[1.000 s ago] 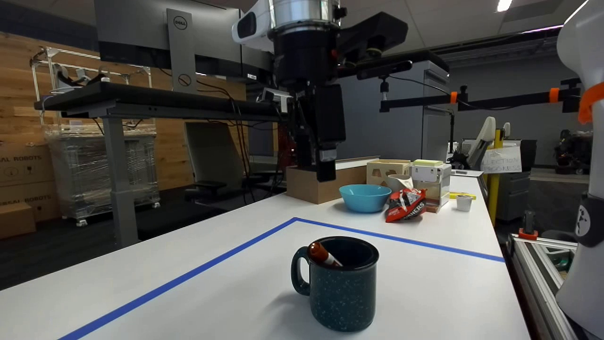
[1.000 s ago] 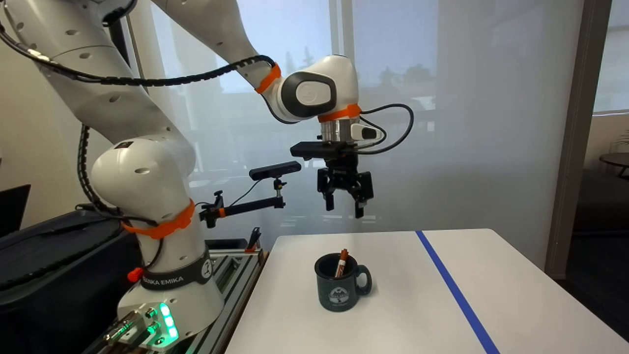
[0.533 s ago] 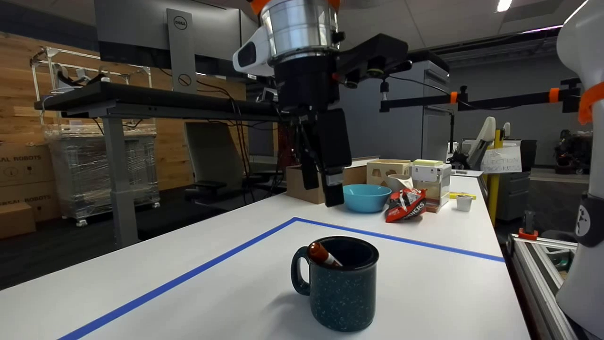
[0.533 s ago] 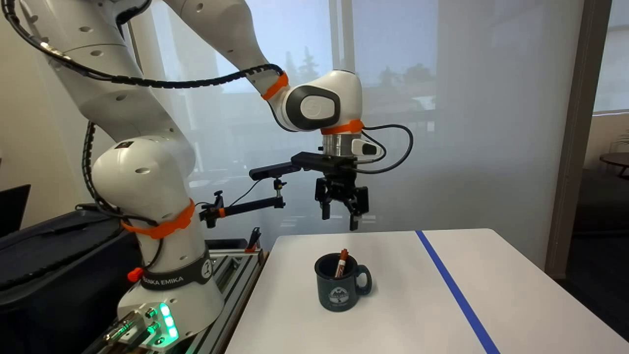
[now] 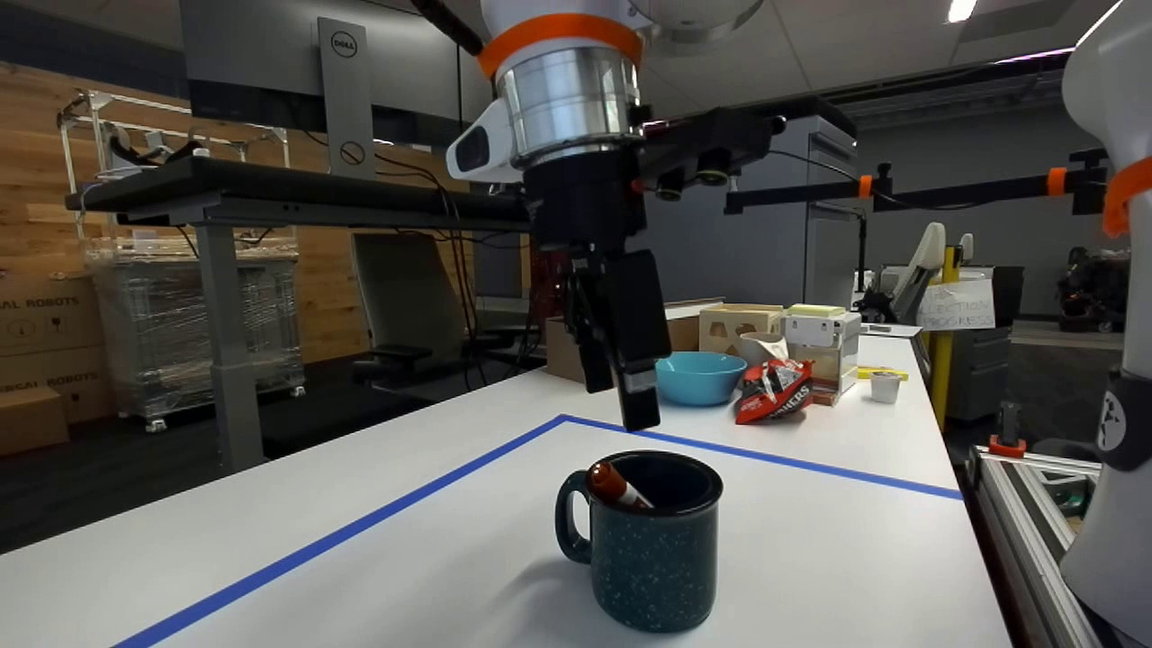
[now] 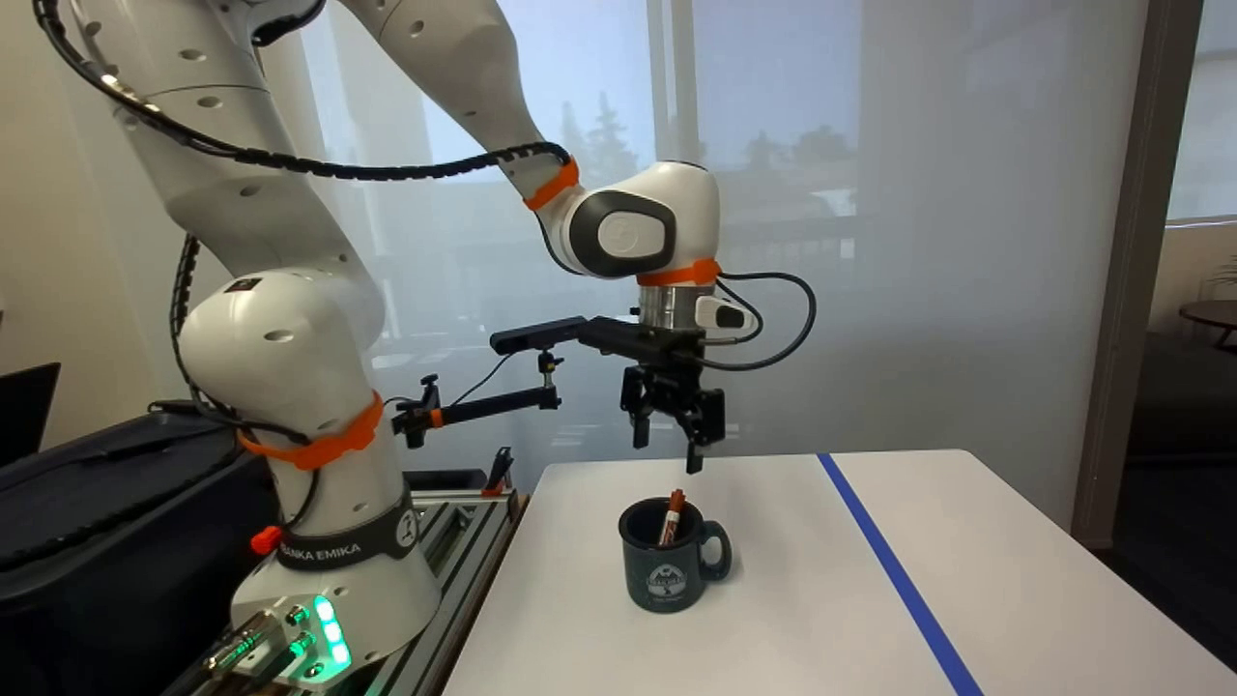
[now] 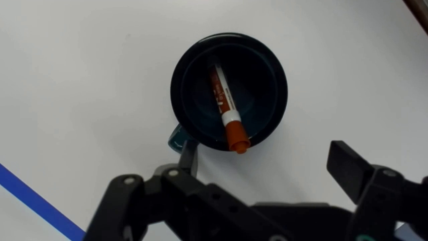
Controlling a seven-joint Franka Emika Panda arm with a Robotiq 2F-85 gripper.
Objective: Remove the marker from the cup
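The dark teal speckled cup stands upright on the white table in both exterior views (image 5: pixel 655 576) (image 6: pixel 667 585) and in the wrist view (image 7: pixel 282 95). The marker leans inside it, with its orange-red cap past the rim on the handle side; it shows in both exterior views (image 5: pixel 612 483) (image 6: pixel 673 517) and in the wrist view (image 7: pixel 222 92). My gripper hangs above the cup, apart from it, in both exterior views (image 5: pixel 619 405) (image 6: pixel 668 451). In the wrist view the gripper (image 7: pixel 263 147) is open with nothing between its fingers. Its left finger (image 7: pixel 189 157) overlaps the cup's handle in that view.
Blue tape (image 5: pixel 378 517) marks lines on the table. Farther back stand a light blue bowl (image 5: pixel 697 376), a red bag (image 5: pixel 774 393), a cardboard box (image 5: pixel 576 351) and a white box (image 5: pixel 828 337). A camera on a bracket (image 6: pixel 498 406) stands behind the arm.
My gripper has come down toward the cup, still open, and has tilted a little in an exterior view. The cup and marker have not moved.
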